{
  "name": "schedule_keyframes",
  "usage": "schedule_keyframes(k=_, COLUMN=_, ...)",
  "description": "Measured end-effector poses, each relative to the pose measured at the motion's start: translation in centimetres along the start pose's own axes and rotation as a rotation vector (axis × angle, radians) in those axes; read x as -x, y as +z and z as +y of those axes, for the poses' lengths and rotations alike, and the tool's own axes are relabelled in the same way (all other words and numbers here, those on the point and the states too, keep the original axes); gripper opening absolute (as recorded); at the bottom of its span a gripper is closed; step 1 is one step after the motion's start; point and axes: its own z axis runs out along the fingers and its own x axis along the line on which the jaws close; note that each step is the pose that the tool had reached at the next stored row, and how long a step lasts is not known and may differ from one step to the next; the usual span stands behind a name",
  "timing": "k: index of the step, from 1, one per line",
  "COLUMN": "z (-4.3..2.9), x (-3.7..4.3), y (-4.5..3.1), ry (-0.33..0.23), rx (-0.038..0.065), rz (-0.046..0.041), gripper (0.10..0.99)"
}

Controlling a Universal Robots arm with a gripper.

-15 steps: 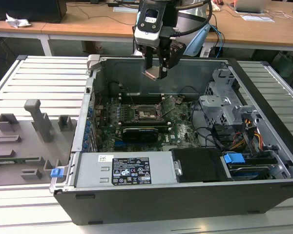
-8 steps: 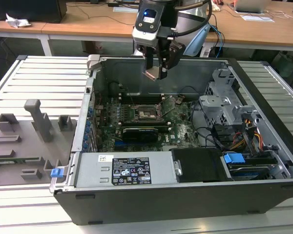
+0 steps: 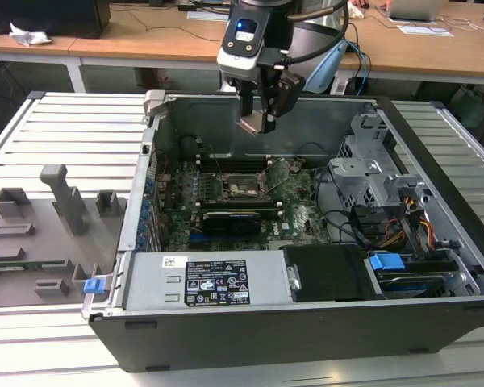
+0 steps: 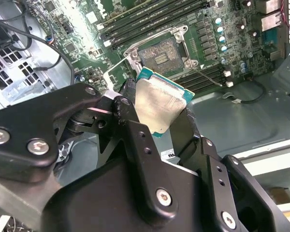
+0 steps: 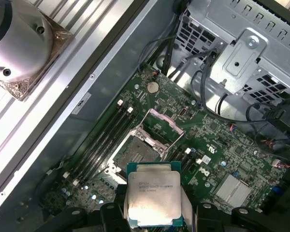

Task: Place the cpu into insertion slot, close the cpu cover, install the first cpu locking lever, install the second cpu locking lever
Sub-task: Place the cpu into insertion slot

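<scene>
Gripper (image 3: 260, 122) clamps the cpu (image 5: 152, 199) by two opposite edges, high over the open case (image 3: 306, 326) | insertion slot (image 5: 139, 155) lies below, bare, its cpu cover (image 5: 163, 126) tipped up | I judge the chip light, stiff, fragile underneath: edges only, never the faces.

One cpu (image 5: 152, 198), one insertion slot (image 5: 135, 155), one cpu cover (image 5: 162, 127), one hand (image 3: 258, 122).

I've got a slatted grey metal surface (image 3: 73, 121). An open computer case (image 3: 306, 330) sits on it, from the middle to the exterior view's right. A grey holder tray (image 3: 16, 242) lies just beside the case, on the exterior view's left.
</scene>
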Motion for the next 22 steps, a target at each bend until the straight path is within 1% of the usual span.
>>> schedule_keyframes(k=8, z=-0.02, x=0.0, y=0.27, ry=0.007, rx=0.0, rz=-0.0003, gripper=0.525)
schedule_keyframes(k=22, z=-0.03, x=0.0, y=0.4, ry=0.023, rx=0.0, rz=-0.0015, gripper=0.525)
